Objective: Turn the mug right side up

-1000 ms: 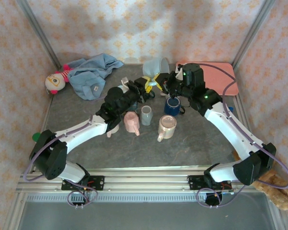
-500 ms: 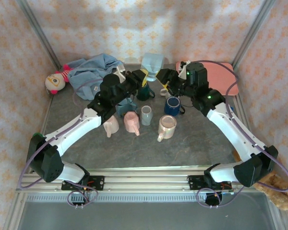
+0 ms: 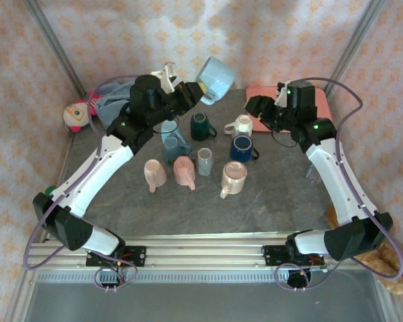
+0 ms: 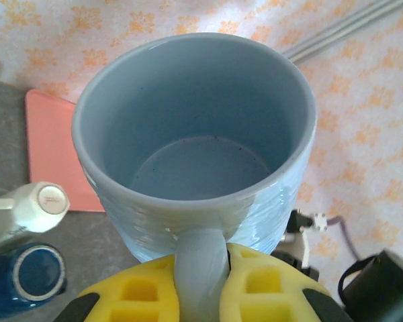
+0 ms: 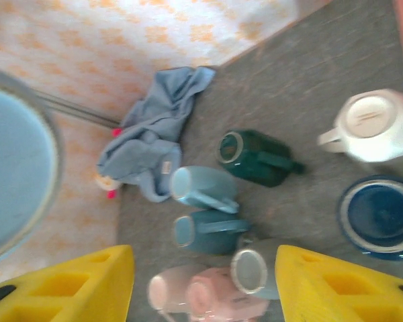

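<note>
Left claw (image 4: 200, 294) pinching handle of blue mug (image 4: 195, 147) | right claw (image 5: 205, 282) spread

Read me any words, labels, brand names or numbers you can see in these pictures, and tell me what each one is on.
No text here can be read.
Stamp on the base of the white mug: too blurred to read.
Tag on the blue cloth: too small to read.
Light blue mug: no writing on the parts in view.
</note>
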Controlling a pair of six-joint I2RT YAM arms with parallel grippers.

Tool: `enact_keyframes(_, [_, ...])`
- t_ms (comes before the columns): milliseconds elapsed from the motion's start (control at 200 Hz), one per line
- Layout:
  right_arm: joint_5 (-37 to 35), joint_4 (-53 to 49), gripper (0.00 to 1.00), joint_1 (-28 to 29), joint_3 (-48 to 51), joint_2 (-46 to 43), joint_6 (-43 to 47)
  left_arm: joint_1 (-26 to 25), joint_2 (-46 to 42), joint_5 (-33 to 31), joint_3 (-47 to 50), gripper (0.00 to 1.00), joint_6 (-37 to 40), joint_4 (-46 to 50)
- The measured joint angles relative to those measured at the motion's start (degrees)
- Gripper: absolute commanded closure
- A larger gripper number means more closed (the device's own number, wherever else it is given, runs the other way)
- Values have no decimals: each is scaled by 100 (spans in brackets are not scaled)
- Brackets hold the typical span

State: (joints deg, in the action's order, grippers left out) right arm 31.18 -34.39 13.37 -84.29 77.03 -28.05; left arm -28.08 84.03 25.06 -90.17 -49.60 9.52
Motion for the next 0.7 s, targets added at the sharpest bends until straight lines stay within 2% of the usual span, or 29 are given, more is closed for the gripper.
enact_keyframes(125, [-280,-527,47,-205,-505,531,669,0,256,4,-518,100,822,636])
enact_keyframes(380, [-568,-1043,51,-579,-1043,1652,1261,-4,1191,-37,-1464,100,2236,1650])
enact_keyframes(525, [-595,-1163,51,-791,-1296,2063,1373,-72,1945,-221,-2271,100,2785,2129])
enact_keyframes(701, [-638,-1322,54,-970,-1843,2568,1620,-219,2741,-459,-3119,100,3209,2271])
